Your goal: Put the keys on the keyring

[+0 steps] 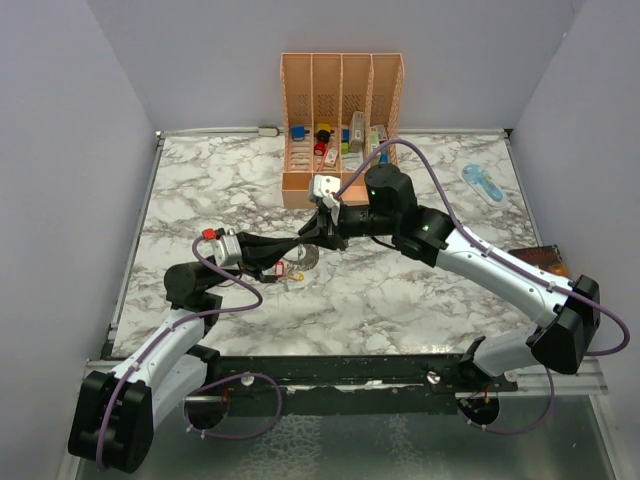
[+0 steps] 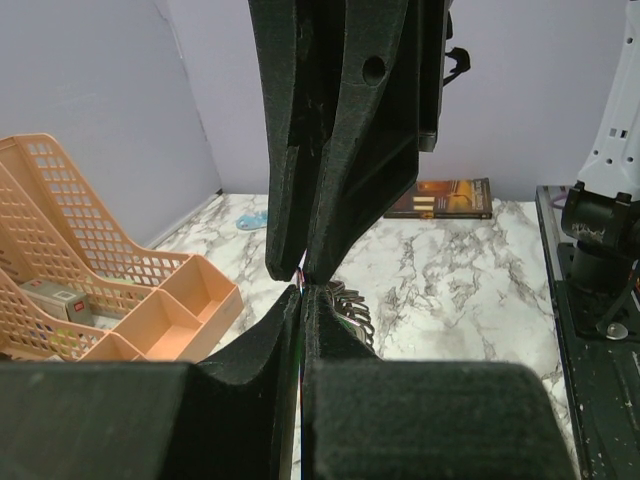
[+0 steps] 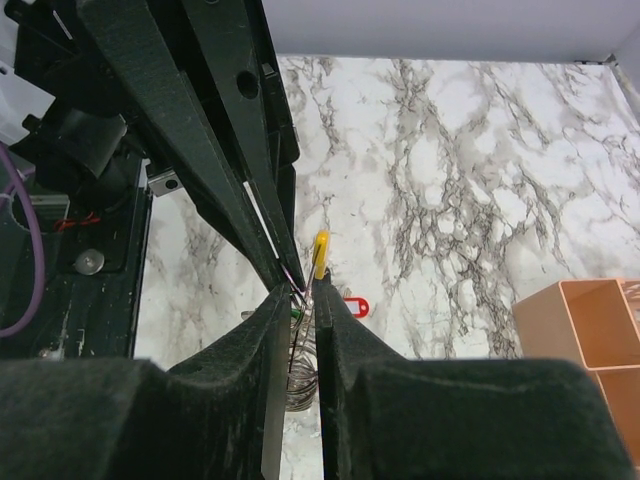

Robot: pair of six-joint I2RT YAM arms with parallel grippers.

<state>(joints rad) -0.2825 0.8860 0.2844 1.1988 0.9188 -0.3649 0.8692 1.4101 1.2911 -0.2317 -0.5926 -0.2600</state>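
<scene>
In the top view my left gripper (image 1: 293, 250) and right gripper (image 1: 312, 236) meet tip to tip just above the table's middle. The keyring (image 1: 303, 263) hangs between and below them. In the left wrist view my left gripper (image 2: 302, 291) is pressed shut on a thin strand of the keyring, whose silvery beaded chain (image 2: 352, 304) bunches just beyond. In the right wrist view my right gripper (image 3: 303, 291) is nearly shut on a thin strand by the yellow tag (image 3: 320, 254). The chain coil (image 3: 300, 372) hangs below. A red-tagged key (image 3: 356, 305) hangs with the bunch and a green tag (image 3: 297, 314) shows by the fingers.
An orange divided organiser (image 1: 340, 90) with small items stands at the back, close behind the right wrist. A light-blue gadget (image 1: 482, 183) lies at the back right. A book (image 1: 541, 260) lies at the right edge. Purple cables loop from both arms.
</scene>
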